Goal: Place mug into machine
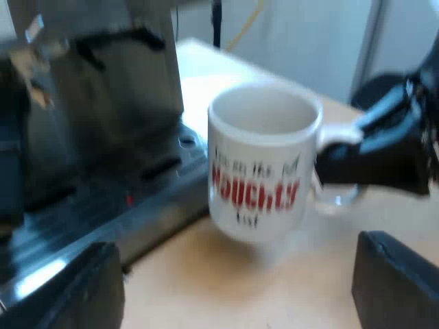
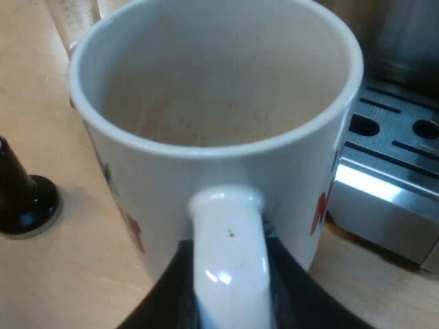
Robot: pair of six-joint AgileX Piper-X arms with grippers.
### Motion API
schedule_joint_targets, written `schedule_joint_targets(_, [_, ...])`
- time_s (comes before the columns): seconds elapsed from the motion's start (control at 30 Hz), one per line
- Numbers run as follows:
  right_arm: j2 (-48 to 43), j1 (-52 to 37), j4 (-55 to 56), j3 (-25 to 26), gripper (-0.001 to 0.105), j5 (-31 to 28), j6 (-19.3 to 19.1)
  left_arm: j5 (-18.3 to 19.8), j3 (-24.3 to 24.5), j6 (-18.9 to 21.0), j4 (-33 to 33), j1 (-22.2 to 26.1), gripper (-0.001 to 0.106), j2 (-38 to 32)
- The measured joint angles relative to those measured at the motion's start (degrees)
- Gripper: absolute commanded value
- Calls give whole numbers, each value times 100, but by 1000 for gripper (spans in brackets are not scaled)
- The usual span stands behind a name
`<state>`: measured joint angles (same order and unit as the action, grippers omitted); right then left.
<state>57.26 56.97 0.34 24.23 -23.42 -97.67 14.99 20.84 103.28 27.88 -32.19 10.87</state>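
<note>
The mug is held by its handle in the clamped right gripper beside the drip tray, the left gripper spread empty; a lift onto the tray is required.

place: lab-like coffee bench | cues: espresso machine, wooden table, pale wall

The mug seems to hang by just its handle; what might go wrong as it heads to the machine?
1. The right gripper pinches only the handle of the mug, so the mug could tilt or slip in that grip.
2. The mug's base hangs close to the edge of the metal tray at the front of the espresso machine; carried too low, it may knock that edge.
</note>
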Motion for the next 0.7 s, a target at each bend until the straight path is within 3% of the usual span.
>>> schedule_joint_targets(0.13, [421, 0, -34, 226, 0, -57, 0, -212, -219, 0, -288, 0, 70, 0])
schedule_joint_targets(0.37, [1069, -11, -679, 415, 0, -168, 40, -245, -458, 0, -765, 0, 70, 0])
schedule_joint_targets(0.7, [1837, -11, -956, 820, 0, -308, 221, -259, -463, 0, -765, 0, 70, 0])
